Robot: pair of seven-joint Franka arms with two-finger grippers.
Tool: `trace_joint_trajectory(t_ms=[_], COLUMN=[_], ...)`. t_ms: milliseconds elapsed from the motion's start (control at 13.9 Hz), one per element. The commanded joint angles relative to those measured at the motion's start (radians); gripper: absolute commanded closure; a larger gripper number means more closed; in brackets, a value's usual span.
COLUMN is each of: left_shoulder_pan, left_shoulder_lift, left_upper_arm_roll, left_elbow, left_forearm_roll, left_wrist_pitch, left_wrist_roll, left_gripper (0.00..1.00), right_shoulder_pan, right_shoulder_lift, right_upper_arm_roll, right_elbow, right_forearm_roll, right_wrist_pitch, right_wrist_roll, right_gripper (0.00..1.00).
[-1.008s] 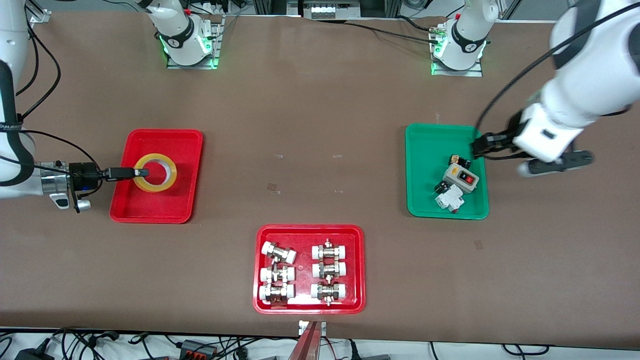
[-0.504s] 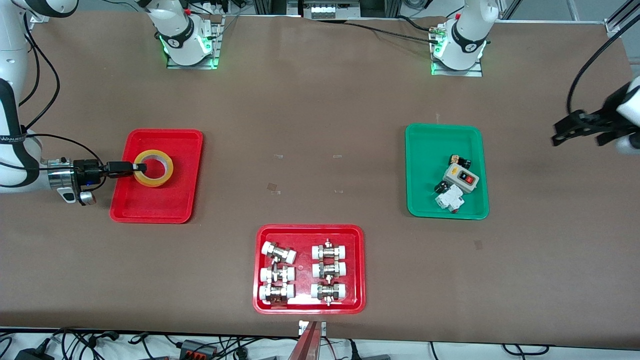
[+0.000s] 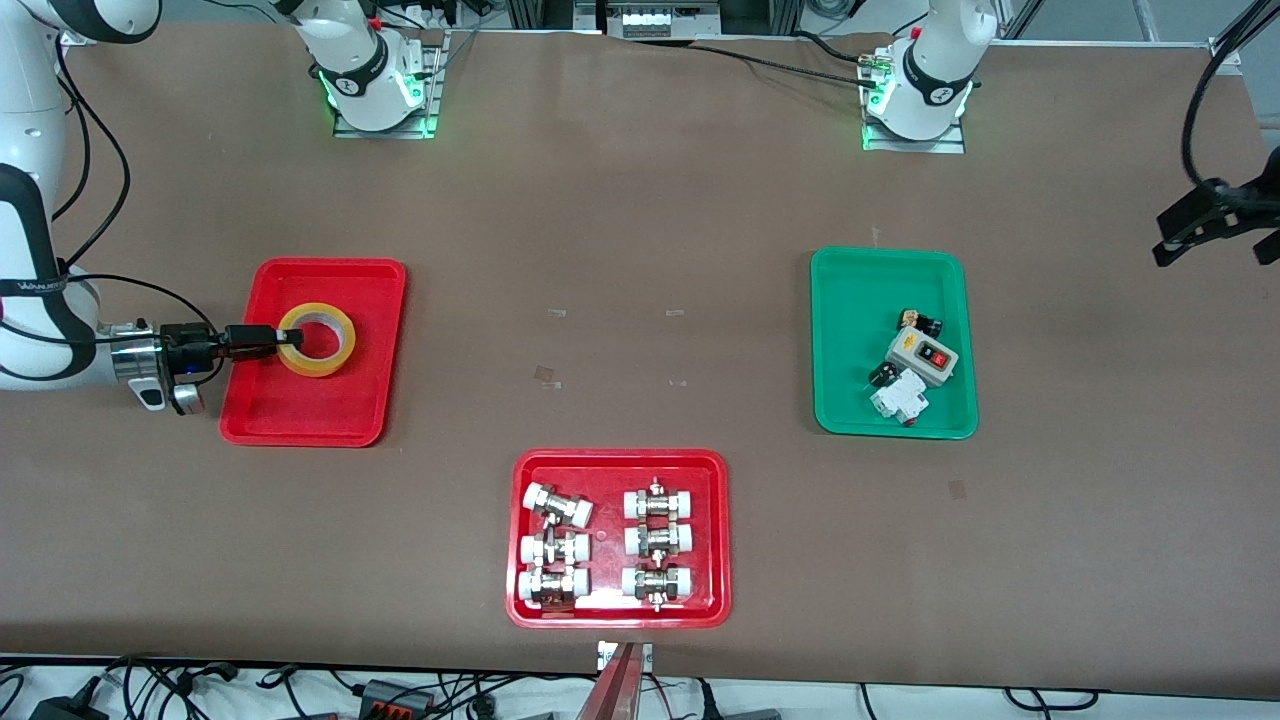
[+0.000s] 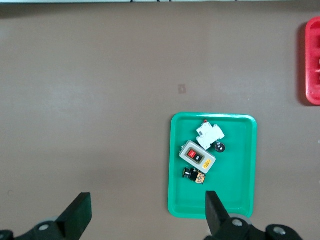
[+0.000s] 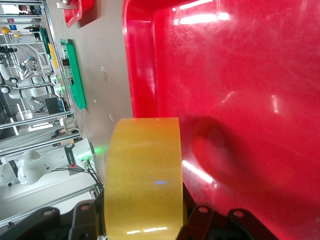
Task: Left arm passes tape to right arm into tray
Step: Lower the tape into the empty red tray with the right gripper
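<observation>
The right arm's sleeve reads "WANJEE…". The right tool is clamped on the tape, hole facing up, over the tray; the left tool waits, spread apart, over the desk.

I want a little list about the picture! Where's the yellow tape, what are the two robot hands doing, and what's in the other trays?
tape: held over the red tray, in the right gripper
right gripper: jaws shut on the tape's rim, over the tray's edge at the right arm's end of the table
left gripper: jaws open, holding nothing, up over the table edge at the left arm's end
green tray: switch box and small electrical parts
wider red tray: six pipe fittings, nearest the front camera
</observation>
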Motion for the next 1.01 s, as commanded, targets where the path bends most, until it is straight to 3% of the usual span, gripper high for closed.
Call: trace_joint_trajectory(t_ms=[0, 432, 504, 576, 648, 936], left_shoulder_pan=[-0.007, -0.009, -0.007, -0.007, -0.009, -0.006], left_shoulder_lift=[-0.002, 0.027, 0.027, 0.030, 0.032, 0.030], left_upper_arm_roll=[-0.004, 0.004, 0.004, 0.005, 0.007, 0.007], left_elbow=[0.038, 0.087, 0.088, 0.088, 0.088, 0.088], left_forearm_roll=[0.013, 0.009, 0.006, -0.002, -0.001, -0.020], left_wrist_pitch=[-0.029, -0.105, -0.113, -0.113, -0.113, -0.122], left_wrist_roll=[-0.058, -0.069, -0.066, -0.065, -0.064, -0.064], left_gripper=[0.00, 0.00, 0.00, 0.00, 0.00, 0.00], right_shoulder_pan=[-0.010, -0.012, -0.012, -0.012, -0.009, 0.010], right_shoulder_lift=[0.002, 0.027, 0.028, 0.027, 0.027, 0.021], right_upper_arm_roll=[0.010, 0.010, 0.012, 0.012, 0.012, 0.013], right_elbow=[0.011, 0.014, 0.012, 0.014, 0.017, 0.066], right_forearm_roll=[0.006, 0.011, 0.011, 0.011, 0.011, -0.018], right_wrist_pitch=[-0.003, 0.010, 0.010, 0.012, 0.013, 0.043], right_wrist_roll=[-0.020, -0.020, -0.020, -0.018, -0.018, -0.021], right_gripper=[0.66, 0.60, 0.54, 0.21, 0.00, 0.00])
